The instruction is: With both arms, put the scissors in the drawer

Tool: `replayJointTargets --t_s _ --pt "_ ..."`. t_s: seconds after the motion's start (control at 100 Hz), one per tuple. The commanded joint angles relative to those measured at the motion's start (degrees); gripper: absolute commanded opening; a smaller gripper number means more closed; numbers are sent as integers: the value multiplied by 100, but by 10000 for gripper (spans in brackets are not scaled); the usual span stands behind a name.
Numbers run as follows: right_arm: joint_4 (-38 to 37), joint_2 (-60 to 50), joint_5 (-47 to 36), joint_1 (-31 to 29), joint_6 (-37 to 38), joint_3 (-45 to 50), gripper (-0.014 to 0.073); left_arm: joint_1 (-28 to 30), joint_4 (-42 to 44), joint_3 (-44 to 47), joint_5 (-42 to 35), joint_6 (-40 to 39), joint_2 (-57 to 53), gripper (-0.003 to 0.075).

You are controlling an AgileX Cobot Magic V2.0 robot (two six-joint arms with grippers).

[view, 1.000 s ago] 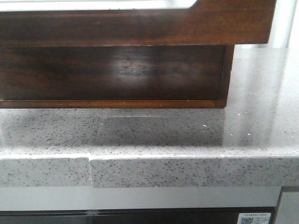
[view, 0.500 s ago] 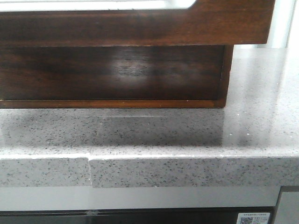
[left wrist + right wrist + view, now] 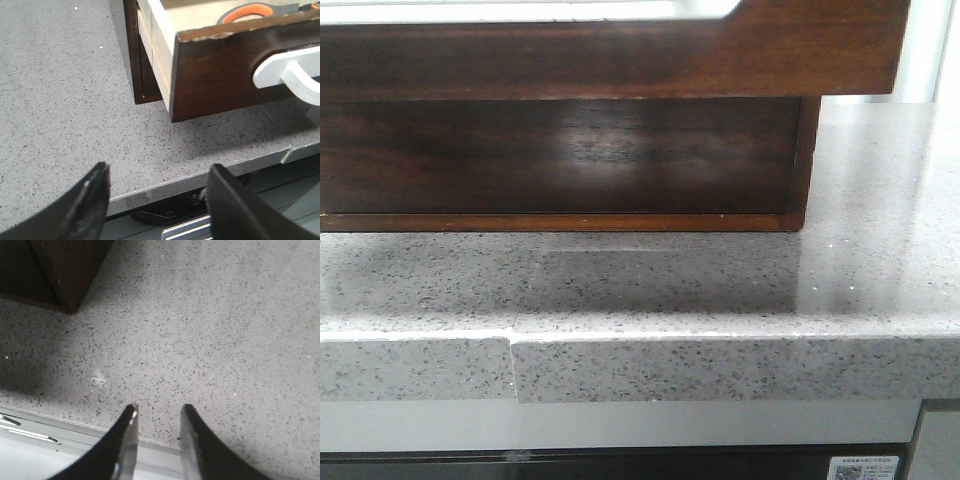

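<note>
The desk (image 3: pixel 740 290) is a grey speckled stone slab, glossy enough to throw back dim reflections, with a rounded front edge and a thin seam in that edge. On it stands a dark brown wooden cabinet (image 3: pixel 560 160), its face smooth and shiny with visible grain. The drawer (image 3: pixel 220 75) juts out of the cabinet above the desk, pulled open: its front is a glossy dark brown board with a chipped pale top edge, its side walls are pale raw wood, and its inside is light. A white curved handle (image 3: pixel 292 70) sits in a dark recess on the drawer front.

The scissors (image 3: pixel 247 10) lie inside the open drawer, just behind the front board; only an orange loop with a grey rim shows, the rest is cut off by the frame.

The left claw (image 3: pixel 160 200) hangs over the desk edge, near the drawer's corner but apart from it. Its two black fingers (image 3: pixel 90 200) stand wide apart and hold nothing. The right claw (image 3: pixel 157 440) hovers above bare desk beside the cabinet's lower corner. Its dark fingers (image 3: pixel 127 440), with lighter worn inner edges, are a narrow gap apart, with nothing between them and nothing touched
</note>
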Motion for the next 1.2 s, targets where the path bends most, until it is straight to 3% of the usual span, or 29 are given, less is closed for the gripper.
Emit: replayJointTargets --t_s 0.0,0.12,0.27,1.03,1.11,1.19 --pt "-37 -7 -421 -50 11 -151 61 -48 -87 -175 -444 -11 69 272" --pt "-37 -7 -436 -50 11 -151 -66 -48 -87 -175 -444 -11 69 134" --pt "-53 -7 -533 -50 11 -151 -69 -48 -87 -175 -444 -11 69 -21" --pt "-72 -7 -600 -50 11 -151 -69 -48 -174 -175 -259 -75 40 -20" --pt "-72 -7 -600 -50 11 -151 -69 67 23 -73 -379 -75 -48 -20" --pt "-72 -7 -600 -50 11 -151 -69 182 153 264 -1056 -85 -286 -20"
